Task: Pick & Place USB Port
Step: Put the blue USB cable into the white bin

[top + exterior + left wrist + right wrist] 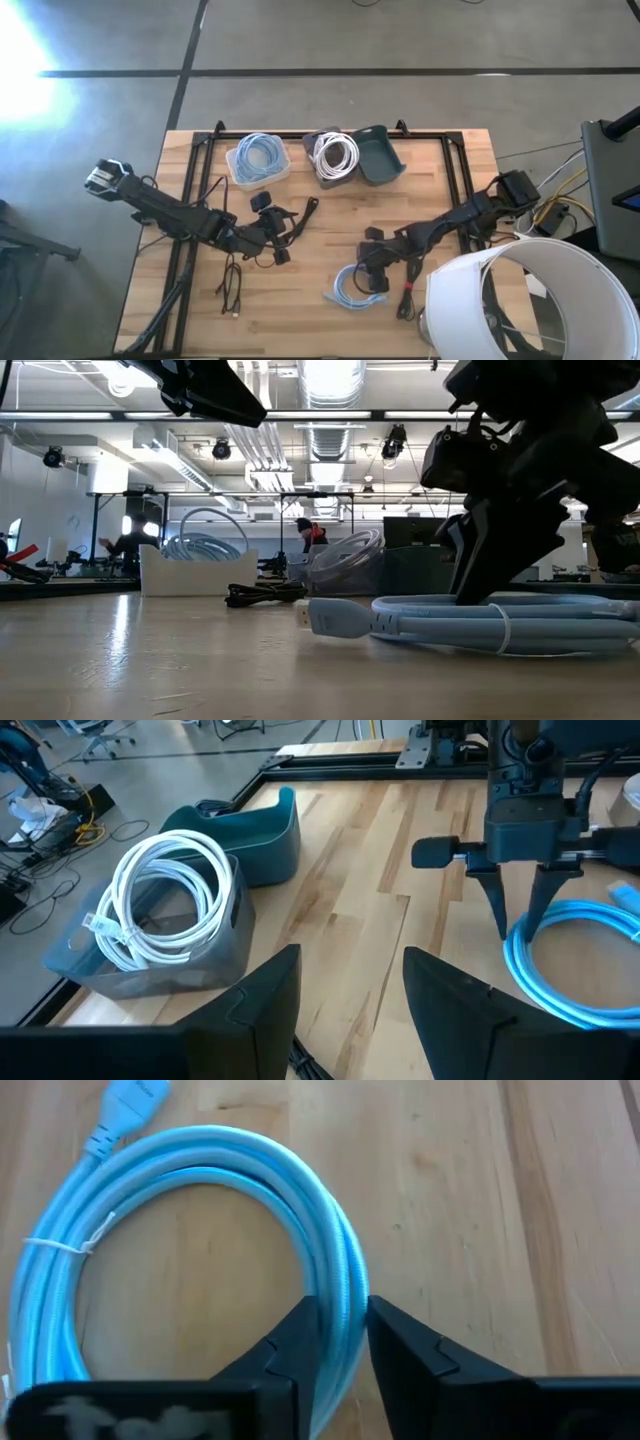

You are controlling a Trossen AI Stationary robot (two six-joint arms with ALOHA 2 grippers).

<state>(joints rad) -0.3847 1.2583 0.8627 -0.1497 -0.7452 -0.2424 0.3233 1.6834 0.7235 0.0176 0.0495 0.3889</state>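
On the wooden table (300,290), our right gripper (342,1342) pinches the blue cable (180,1165) coiled near the front edge, fingers either side of its strands. Our left gripper (350,985) hovers mid-table, fingers spread, empty.

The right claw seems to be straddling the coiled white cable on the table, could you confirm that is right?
Not quite: the right claw straddles the coiled light blue cable on the table, as the right wrist view shows. The white cable sits in a grey bin.
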